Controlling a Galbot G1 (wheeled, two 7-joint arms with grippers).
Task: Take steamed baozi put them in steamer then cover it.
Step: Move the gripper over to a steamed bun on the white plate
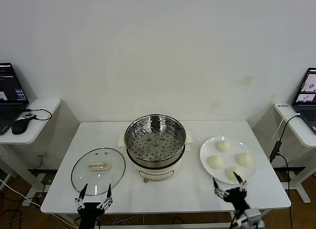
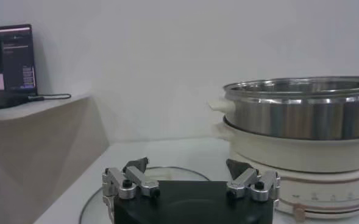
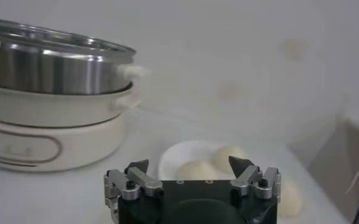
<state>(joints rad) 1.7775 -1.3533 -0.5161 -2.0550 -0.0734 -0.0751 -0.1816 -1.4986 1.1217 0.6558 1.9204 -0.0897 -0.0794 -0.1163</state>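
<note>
Left side desk point(image 1: 42, 121) holds a laptop point(image 1: 10, 93) and a mouse point(image 1: 20, 124), with a gap between it and the white table point(image 1: 163, 189).

Cover point(image 1: 98, 170) lies flat on the table's left part, handle up, its near rim close to the front edge. Bare table strip between its right rim and the steamer base.

Left gripper point(image 1: 95, 192) hangs at the front edge, just over the cover's near rim. Fingers spread wide, nothing between them. The left wrist view shows the same: gripper point(image 2: 188, 168) open, glass rim just past the fingertips.

Steamer point(image 1: 155, 145) sits mid-table, uncovered, perforated tray bare. Clear tabletop in front of it to the near edge.

White plate point(image 1: 210, 151) sits right of the steamer, apart from it by a narrow gap. Four steamed baozi point(image 1: 223, 146) on it, spaced, none touching.

Right gripper point(image 1: 228, 185) is at the plate's near rim, just beside the nearest bun, tilted. Fingers apart, holding nothing; in the right wrist view, the gripper point(image 3: 191, 165) is open with buns ahead of it.

Plate's far-right rim is near the table's right edge. Second laptop point(image 1: 307, 98) beyond, on the right desk.
</note>
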